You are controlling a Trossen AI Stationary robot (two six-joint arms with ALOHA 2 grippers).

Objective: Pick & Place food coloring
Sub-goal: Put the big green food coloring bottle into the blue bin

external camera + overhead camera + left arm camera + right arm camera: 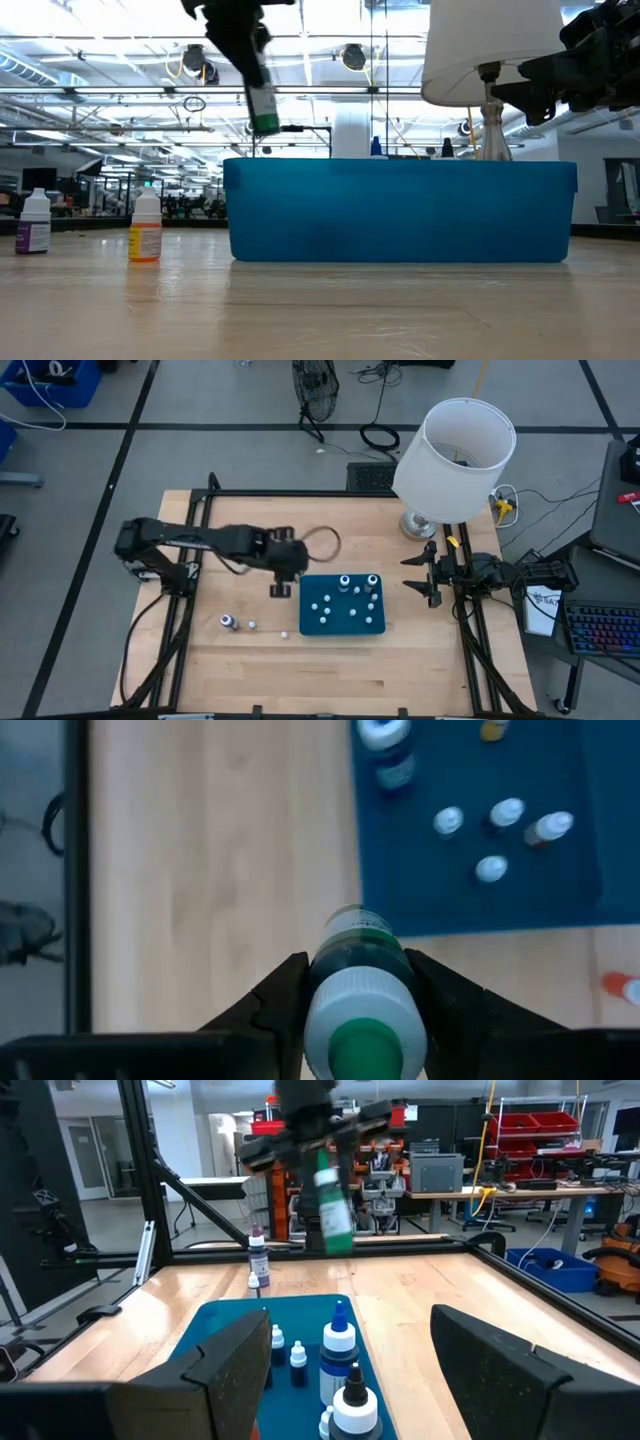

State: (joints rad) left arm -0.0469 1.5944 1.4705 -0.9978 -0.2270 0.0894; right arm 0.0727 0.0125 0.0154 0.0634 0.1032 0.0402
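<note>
My left gripper [280, 586] hangs above the table just off the teal tray's [343, 622] left edge, shut on a green food coloring bottle [264, 108]. Several small bottles [345, 582] stand in the tray. Three more stand on the wood to its left, among them a purple one [33, 222] and an orange one [145, 228]. My right gripper [415, 575] waits open at the table's right side, beside the tray. My left gripper pinches the green bottle between its two fingers [285, 992], at its white cap end [362, 1005]. The fingers point down from above and lie along the bottle. The green body [335, 1220] hangs below them, slightly tilted and lifted clear of the table.
A white-shaded lamp [455, 455] stands at the table's far right corner, behind my right arm. A loop of cable [325, 540] lies behind the left gripper. Bare wood stretches in front of the tray toward the near edge [330, 680].
</note>
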